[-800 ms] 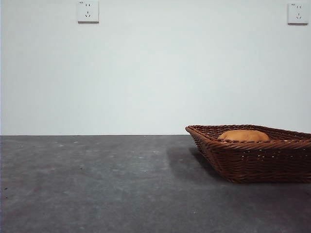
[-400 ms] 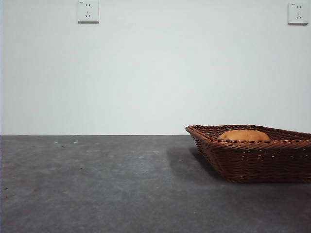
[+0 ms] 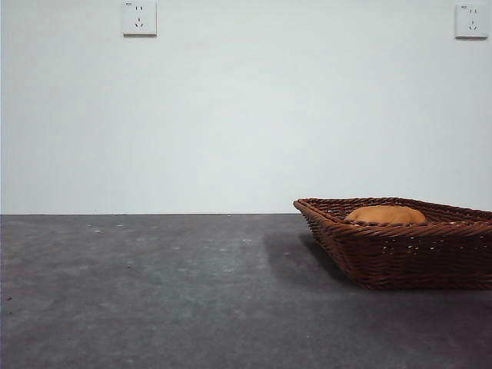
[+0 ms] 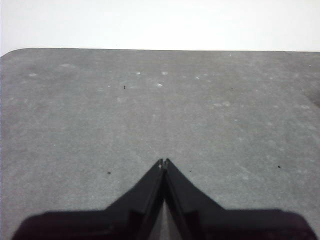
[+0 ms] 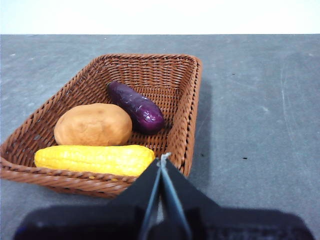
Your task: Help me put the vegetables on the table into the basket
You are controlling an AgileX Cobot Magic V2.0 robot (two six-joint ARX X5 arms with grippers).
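Observation:
The brown wicker basket (image 5: pixel 190 100) holds all three vegetables in the right wrist view: a yellow corn cob (image 5: pixel 92 159), an orange-brown potato (image 5: pixel 92 125) and a dark purple eggplant (image 5: pixel 136 107). My right gripper (image 5: pixel 162 160) is shut and empty, just outside the basket's rim by the corn's end. In the front view the basket (image 3: pixel 400 250) stands at the right, with only the potato (image 3: pixel 384 215) showing above its rim. My left gripper (image 4: pixel 163 162) is shut and empty over bare grey table (image 4: pixel 150 110).
Two wall sockets (image 3: pixel 139 18) (image 3: pixel 470 21) sit high on the white wall behind. The table's far edge (image 4: pixel 150 49) shows in the left wrist view, rounded at one corner.

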